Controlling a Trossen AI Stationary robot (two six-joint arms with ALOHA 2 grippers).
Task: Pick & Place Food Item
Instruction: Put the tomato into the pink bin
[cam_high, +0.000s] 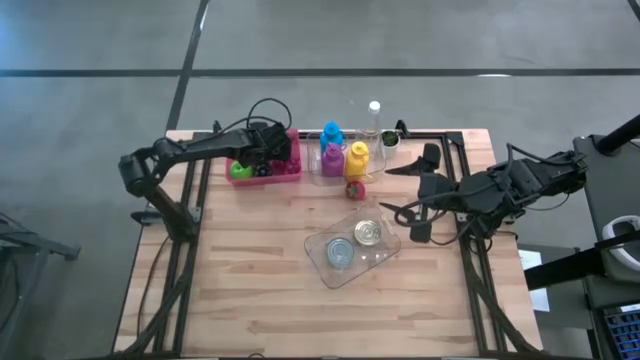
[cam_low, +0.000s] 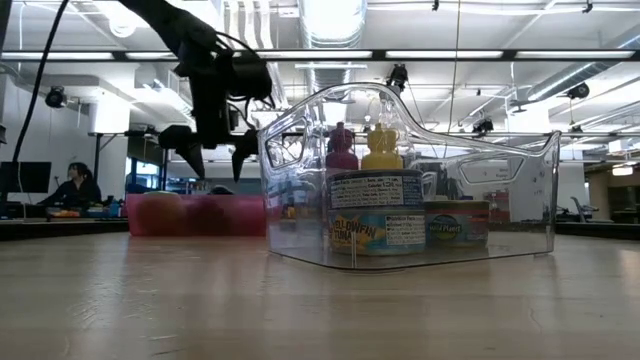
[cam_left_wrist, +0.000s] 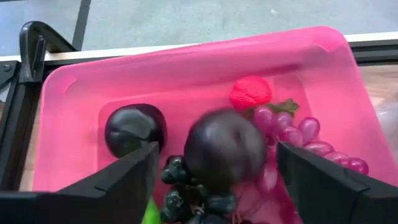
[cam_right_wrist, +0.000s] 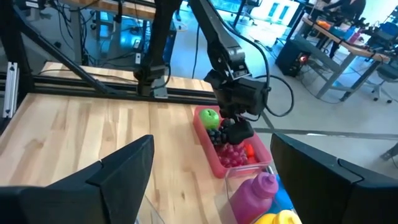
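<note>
Plum (cam_left_wrist: 225, 148), dark purple, is dropping into pink bin (cam_left_wrist: 186, 68) at tabletop's far edge, left of centre, between the spread fingers of left gripper (cam_left_wrist: 214, 177) w/o visible contact. Near to far: clear container (cam_high: 352, 255) w/ two cans near tabletop centre. Right gripper (cam_high: 395, 190), fingers spread, holds nothing, over right side of tabletop. Red fruit (cam_high: 354, 188) just beyond container. At far edge: pink bin also holds grapes (cam_left_wrist: 298, 134), green apple (cam_right_wrist: 209, 117), 2nd dark fruit (cam_left_wrist: 134, 129); bottles (cam_high: 345, 155) beside bin.
</note>
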